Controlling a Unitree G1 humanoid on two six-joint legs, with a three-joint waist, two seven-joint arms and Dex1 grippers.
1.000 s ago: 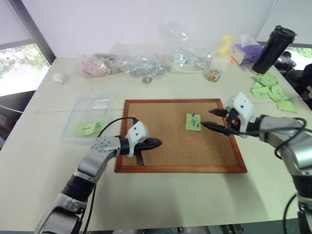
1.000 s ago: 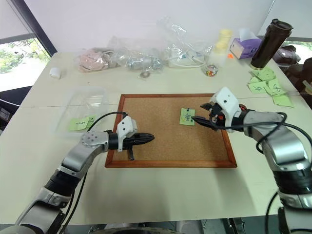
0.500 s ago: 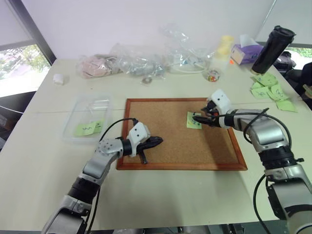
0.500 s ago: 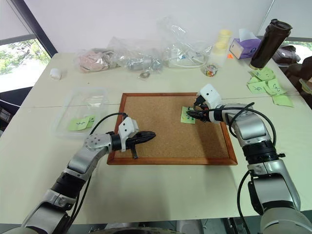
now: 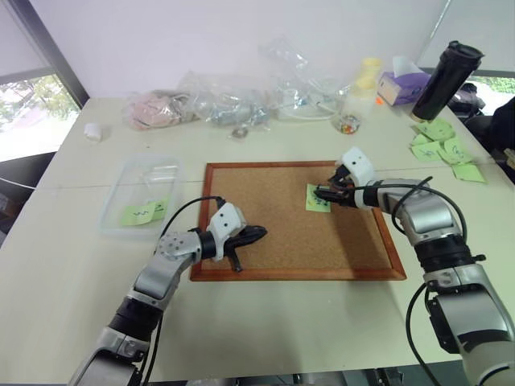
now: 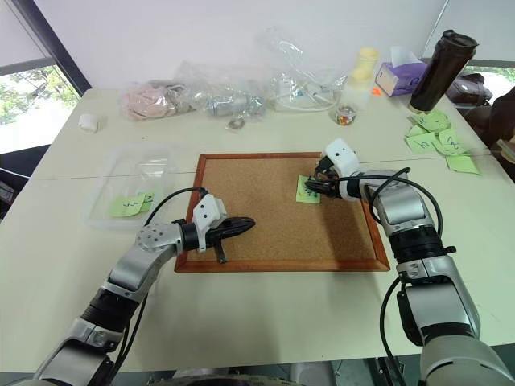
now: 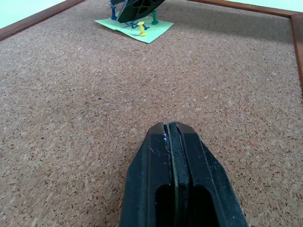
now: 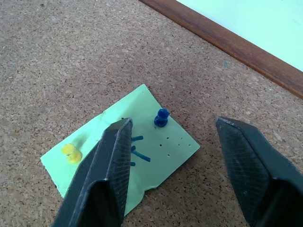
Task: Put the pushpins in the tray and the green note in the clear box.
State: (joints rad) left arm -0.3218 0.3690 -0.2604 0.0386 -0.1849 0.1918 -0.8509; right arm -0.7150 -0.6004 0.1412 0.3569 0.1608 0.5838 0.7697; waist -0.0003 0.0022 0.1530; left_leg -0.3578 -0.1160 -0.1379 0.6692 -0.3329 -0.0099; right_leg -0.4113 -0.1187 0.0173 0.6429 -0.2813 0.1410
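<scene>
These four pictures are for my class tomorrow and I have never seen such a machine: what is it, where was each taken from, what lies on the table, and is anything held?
It is a humanoid robot with two arms, each ending in a two-fingered tool. Two pictures come from cameras on its head; the other two look along each tool from the wrist. On the table lies a corkboard with a green note pinned by pushpins, blue, yellow and green. A clear box at the left holds another green note. Plastic bags and a dark bottle stand behind. The right tool is open over the blue pin; the left tool is shut above the cork. Nothing is held.
</scene>
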